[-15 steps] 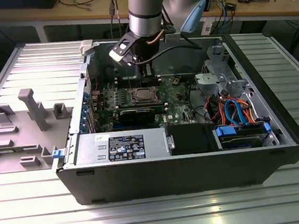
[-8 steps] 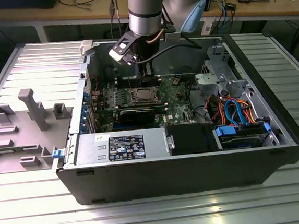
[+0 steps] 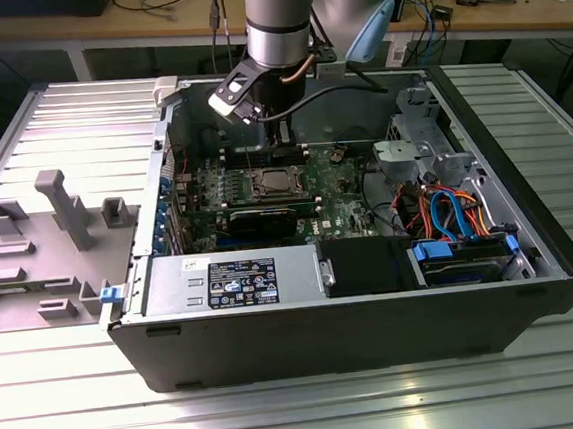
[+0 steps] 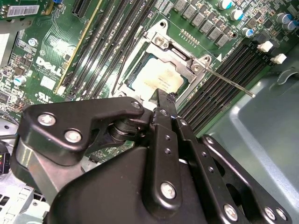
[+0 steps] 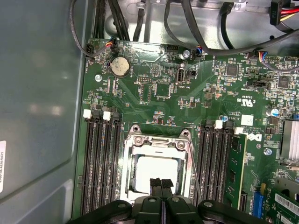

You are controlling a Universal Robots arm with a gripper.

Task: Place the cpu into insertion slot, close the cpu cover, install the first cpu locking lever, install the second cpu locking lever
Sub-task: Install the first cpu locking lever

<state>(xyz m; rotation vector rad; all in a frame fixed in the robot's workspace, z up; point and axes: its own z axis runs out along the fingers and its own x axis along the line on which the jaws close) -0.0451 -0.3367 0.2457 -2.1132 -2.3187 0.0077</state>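
1. Hanging down inside the open black metal computer case [image 3: 357,329], which lies on the ribbed silvery metal bench [image 3: 284,415], the black two-fingered gripper [image 3: 282,145] sits over the middle of the green motherboard [image 5: 154,100].
2. In both wrist views the gripper's [image 5: 159,183] fingers are pressed together, pad against pad, with nothing seen between them.
3. Their tips are at the near edge of the flat square cpu with the dull silver-grey top [image 5: 152,168]; whether they touch it I cannot tell.
4. That cpu lies flat in the square dark insertion slot with the silvery rim [image 5: 133,154].
5. Over it lies the thin silvery square cpu cover [image 5: 159,139], its open middle showing the chip's top.
6. In the second wrist view a thin silvery wire locking lever [image 4: 229,83] sticks out from a corner of the cover, slanting across the long black memory slots [image 4: 219,74] beside the socket.
7. More long black slots [image 5: 100,163] flank the socket's other side.
8. Beside the case, toward the bench's edge at the exterior view's left, lies a grey moulded plastic fixture [image 3: 38,246].
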